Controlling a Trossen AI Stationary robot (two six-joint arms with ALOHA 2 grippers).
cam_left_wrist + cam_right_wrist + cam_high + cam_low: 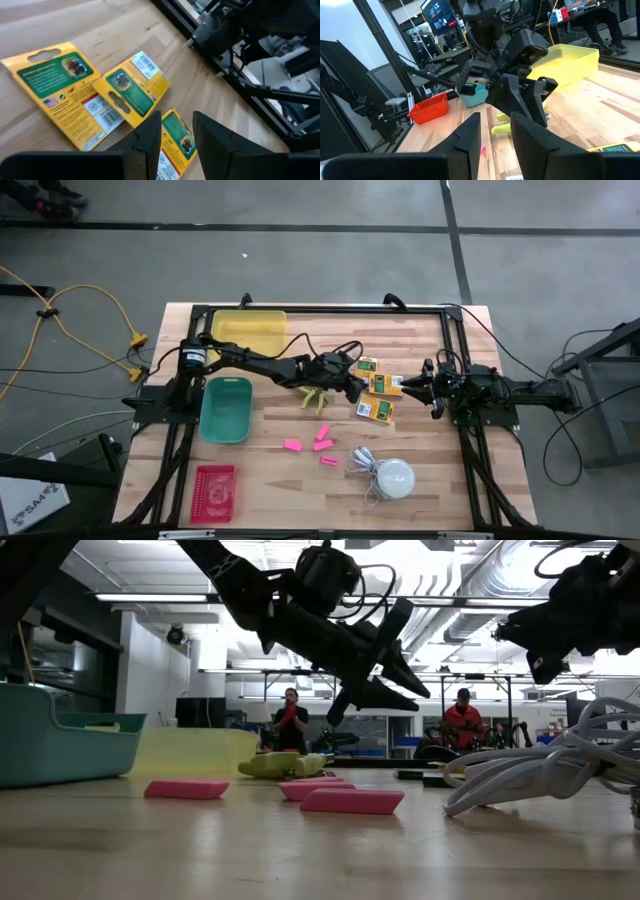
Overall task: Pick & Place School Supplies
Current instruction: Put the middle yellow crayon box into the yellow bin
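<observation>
Wooden slatted table on a grey workshop floor, black frame around its edges; room beyond, in the low view, holds two standing people, one in a red top.

Lower left of the high view: red mesh basket; above it, left of centre: teal bin; upper left: yellow tray, both touched by nothing.

Left arm reaches from the frame's left edge toward centre; left gripper hangs above the table beside the boxes, fingers parted by a narrow gap with nothing between them, tips over the lowest box in its wrist view.

Centre, just below that gripper: lime-green-handled scissors, lying flat on the wood.

Centre, lower: four pink erasers scattered near one another, none touching a gripper; three show in the low view as flat pink blocks.

Centre right: three yellow-and-green boxes, flat on the table in a loose cluster; in the left wrist view the middle one overlaps the leftmost one's corner.

Lower centre right: white dome with coiled white cord.

Right side: right gripper held above the table just right of the boxes, pointing at them; fingers slightly apart, empty.
</observation>
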